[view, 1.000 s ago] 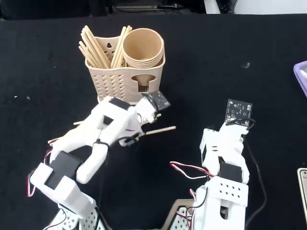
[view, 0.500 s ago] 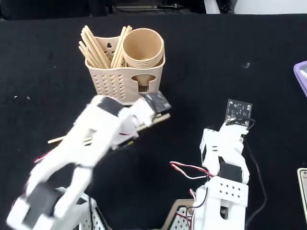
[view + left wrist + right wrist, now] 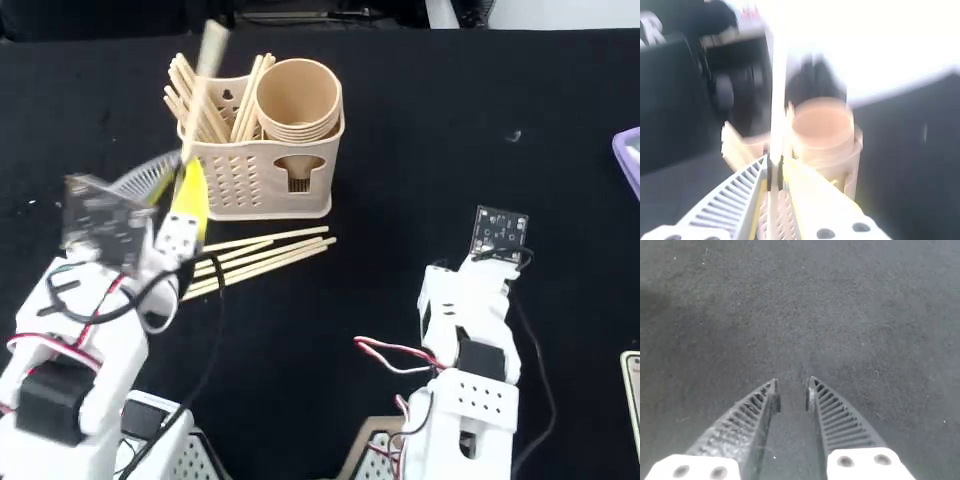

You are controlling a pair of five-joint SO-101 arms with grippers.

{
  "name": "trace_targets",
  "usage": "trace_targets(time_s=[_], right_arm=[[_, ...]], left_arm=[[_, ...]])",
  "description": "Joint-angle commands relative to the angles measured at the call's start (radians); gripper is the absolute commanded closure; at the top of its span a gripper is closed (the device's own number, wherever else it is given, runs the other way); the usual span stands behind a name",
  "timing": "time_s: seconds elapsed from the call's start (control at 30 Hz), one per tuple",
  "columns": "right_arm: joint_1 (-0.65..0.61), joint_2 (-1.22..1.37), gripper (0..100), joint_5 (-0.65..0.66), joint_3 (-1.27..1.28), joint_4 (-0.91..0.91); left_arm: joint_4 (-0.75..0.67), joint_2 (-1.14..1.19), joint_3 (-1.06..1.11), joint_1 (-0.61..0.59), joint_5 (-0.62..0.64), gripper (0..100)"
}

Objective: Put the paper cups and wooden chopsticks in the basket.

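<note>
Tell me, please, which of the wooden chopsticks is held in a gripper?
The chopstick clamped upright in the left gripper, beside the basket. The loose chopsticks lie on the table before the basket; the rest stand inside it.

Blurred chopstick (image 3: 776,100), top cut off

The basket (image 3: 260,175) is smooth, matt plastic with perforated walls. The paper cups (image 3: 298,100) are dull, uncoated-looking paper. The wooden chopsticks (image 3: 262,255) are pale bare wood, like the chopstick (image 3: 776,100) clamped in the ribbed plastic left gripper (image 3: 774,167). The table cover (image 3: 840,300) is matt, faintly fuzzy cloth.
</note>
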Motion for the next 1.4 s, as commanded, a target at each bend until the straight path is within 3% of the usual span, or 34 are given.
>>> trace_targets(time_s=[0.0, 0.17, 0.27, 0.57, 0.77, 0.83, 0.93, 1.07, 1.3, 1.37], right_arm=[[-0.011, -0.024, 90.1, 0.009, -0.01, -0.026], [-0.011, -0.024, 90.1, 0.009, -0.01, -0.026], [-0.014, -0.024, 90.1, 0.009, -0.01, -0.026], [-0.014, -0.024, 90.1, 0.009, -0.012, -0.025], [-0.015, -0.024, 90.1, 0.009, -0.012, -0.025], [-0.015, -0.024, 90.1, 0.011, -0.012, -0.025], [-0.015, -0.024, 90.1, 0.011, -0.012, -0.026], [-0.015, -0.024, 90.1, 0.011, -0.012, -0.026], [-0.015, -0.024, 90.1, 0.011, -0.012, -0.021], [-0.015, -0.024, 90.1, 0.011, -0.012, -0.021]], left_arm=[[-0.462, -0.025, 0.185, -0.005, 0.14, 97], [-0.81, 0.071, 0.257, -0.005, 0.27, 97], [-0.914, 0.189, 0.234, -0.005, 0.296, 97], [-0.931, 0.58, 0.045, -0.091, 0.304, 97], [-0.93, 0.684, -0.007, -0.147, 0.304, 96], [-0.924, 0.686, -0.004, -0.147, 0.304, 92], [-0.813, 0.684, -0.044, -0.142, 0.313, 81], [-0.539, 0.684, -0.216, -0.142, 0.339, 81], [0.153, 0.652, -0.506, -0.137, 0.331, 81], [0.325, 0.644, -0.504, -0.114, 0.247, 81]])
